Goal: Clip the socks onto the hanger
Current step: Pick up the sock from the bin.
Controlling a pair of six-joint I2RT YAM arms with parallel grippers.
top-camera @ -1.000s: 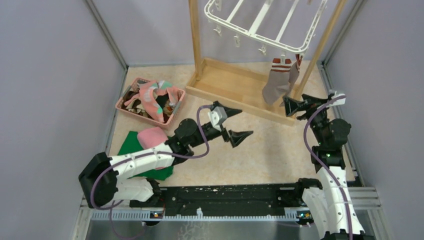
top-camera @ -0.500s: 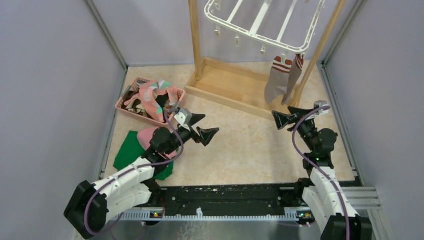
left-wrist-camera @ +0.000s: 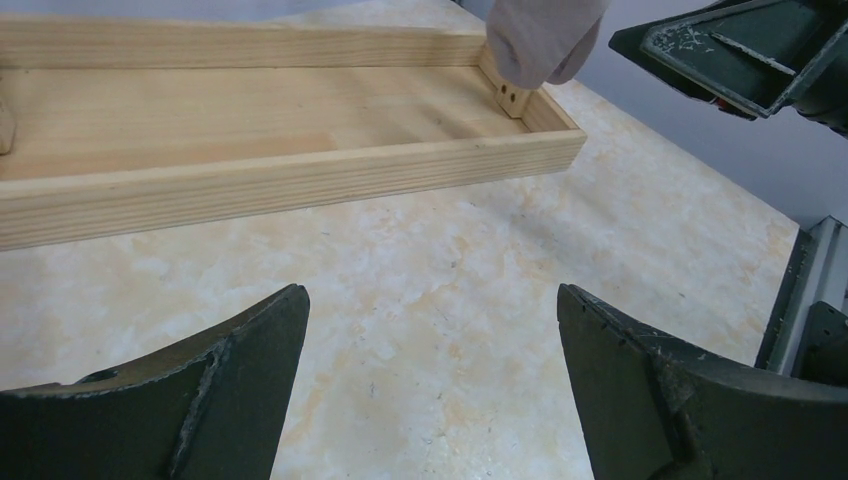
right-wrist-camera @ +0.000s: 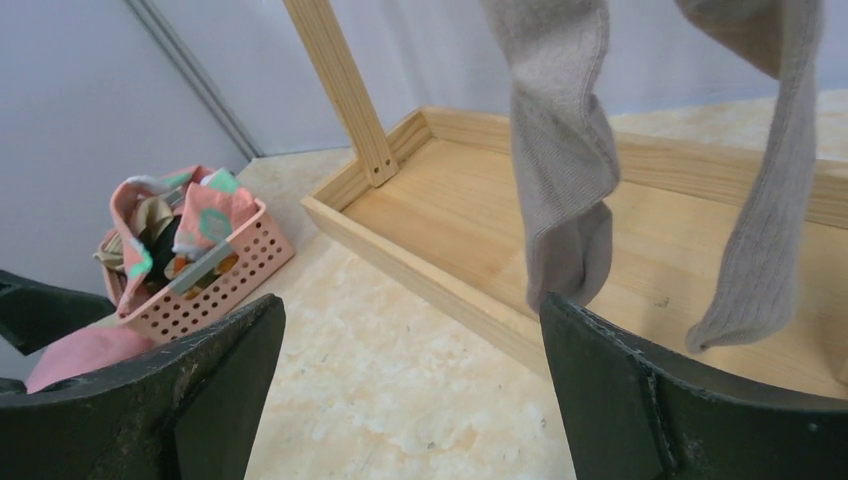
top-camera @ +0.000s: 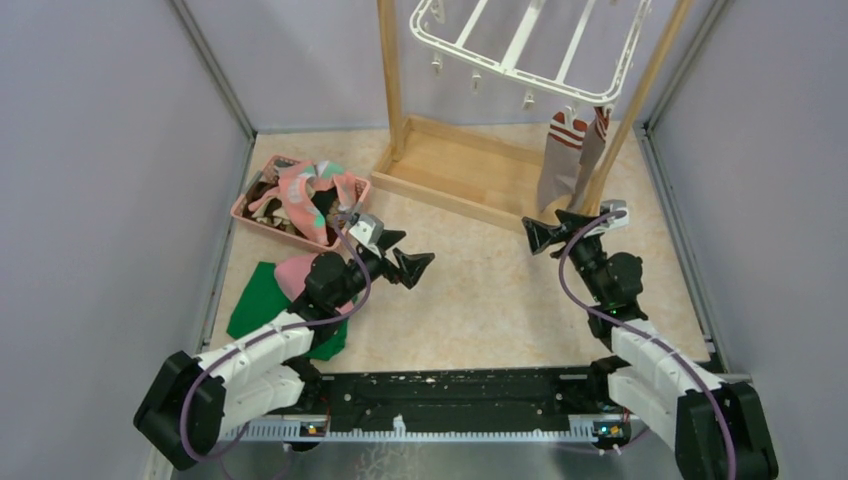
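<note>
Clipped socks (top-camera: 560,170) hang just beyond the right gripper (top-camera: 548,228) (jaws wide).

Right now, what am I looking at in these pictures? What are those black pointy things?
Those are robot fingers. The robot has a left arm and a right arm at the edge of the table. One picture looks down from above. The other two come from little cameras on each wrist, so the fingers look huge. The left fingers and right fingers are open, holding nothing. Two grey socks hang from the white hanger on a wooden stand. More socks wait in a pink basket, near a green cloth.
</note>
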